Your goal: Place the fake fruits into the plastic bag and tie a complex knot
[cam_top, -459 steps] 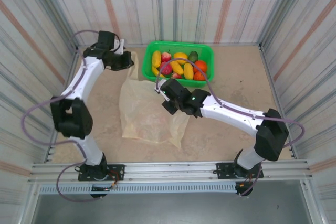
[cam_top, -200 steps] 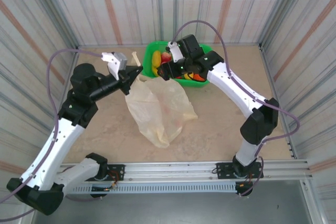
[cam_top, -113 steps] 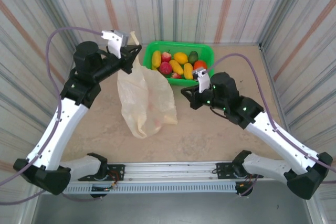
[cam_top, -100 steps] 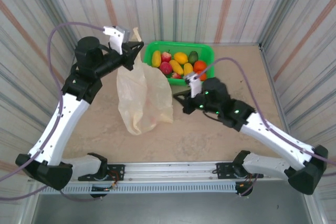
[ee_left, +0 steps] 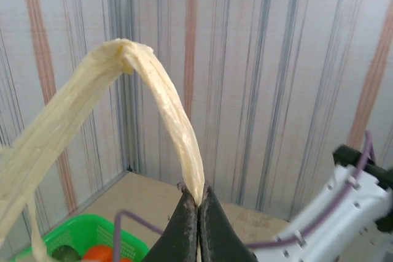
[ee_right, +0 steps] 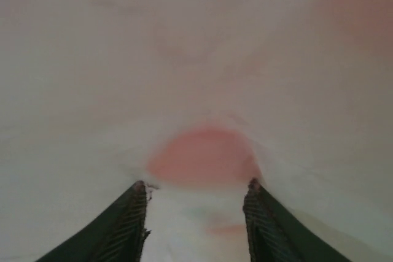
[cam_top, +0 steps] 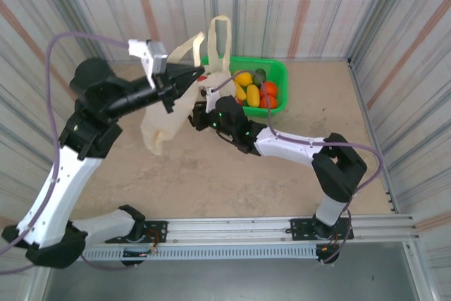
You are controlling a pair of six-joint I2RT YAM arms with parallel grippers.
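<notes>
Plastic bag (cam_top: 161,125) hangs below the left gripper (cam_top: 197,77) in the top view. The right gripper (cam_top: 199,116) is against its side, and the fake fruits (cam_top: 250,91) lie beyond in the green basket (cam_top: 280,74).

Left wrist: jaws pinched tight on a handle (ee_left: 163,96) looping above them.

Right wrist: jaws partly apart, bag film and a pink blur (ee_right: 202,154) just ahead, nothing plainly gripped.

I judge this the bag-readying step. The next move calls for opening the bag.

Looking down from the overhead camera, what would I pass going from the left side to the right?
dark joint of the left arm → plastic bag → green basket → dark joint of the right arm
</notes>
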